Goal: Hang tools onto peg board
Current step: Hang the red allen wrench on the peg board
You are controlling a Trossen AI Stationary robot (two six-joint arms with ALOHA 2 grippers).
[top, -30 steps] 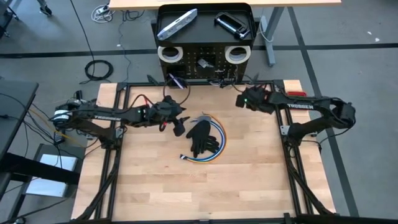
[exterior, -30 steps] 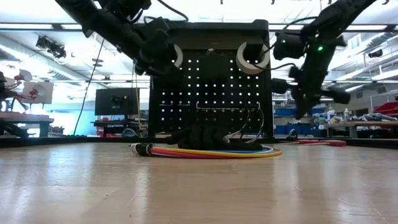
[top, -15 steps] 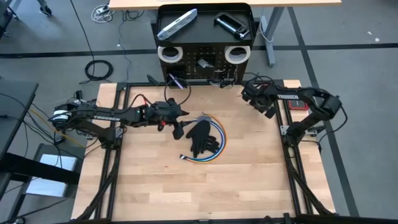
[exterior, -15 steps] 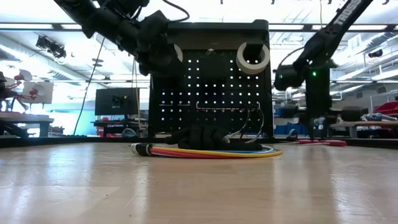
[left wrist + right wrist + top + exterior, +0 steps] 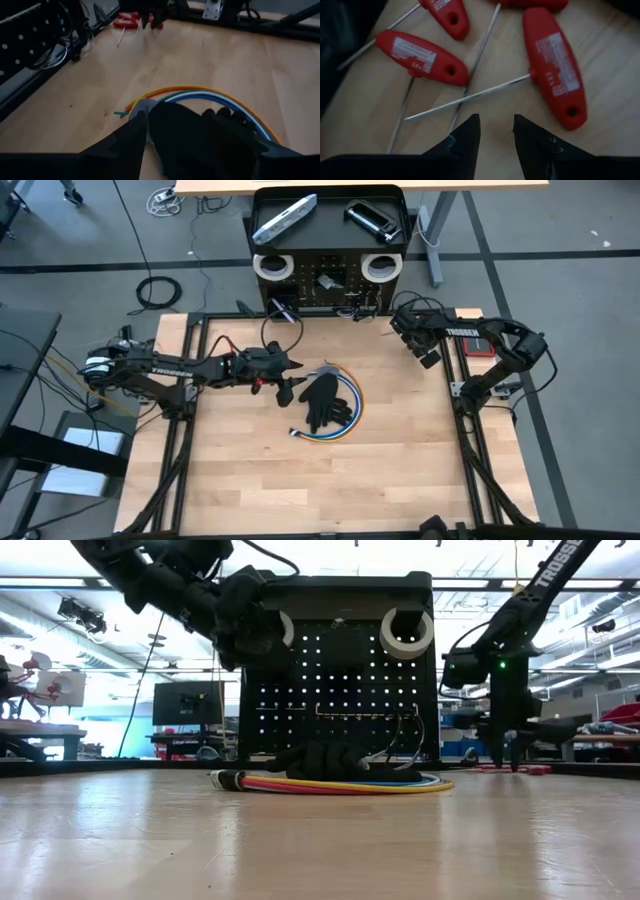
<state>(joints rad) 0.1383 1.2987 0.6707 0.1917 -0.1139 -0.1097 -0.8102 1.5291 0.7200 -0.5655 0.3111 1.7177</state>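
The black peg board (image 5: 330, 285) stands at the table's far edge, with two white tape rolls (image 5: 272, 266) (image 5: 380, 268) hung on it. A flat bar (image 5: 285, 218) and a black clamp (image 5: 373, 220) lie in its tray top. Several red-handled tools (image 5: 422, 55) (image 5: 525, 769) lie flat on the wood at the far right. My right gripper (image 5: 495, 122) (image 5: 428, 355) points down just above them, open, its fingertips over a thin shaft. My left gripper (image 5: 197, 130) (image 5: 288, 385) hangs open, well above a black glove (image 5: 322, 400).
The glove lies on a flat coil of coloured cables (image 5: 350, 418) in the table's middle. Black frame rails (image 5: 455, 395) run along the table's left and right sides. Bare wood (image 5: 320, 480) fills the near half of the table.
My right gripper has swung toward the table's far right corner and sunk toward the red-handled tools. It has rolled about its own line until its fingers point down, and it has opened. The tools lie as before.
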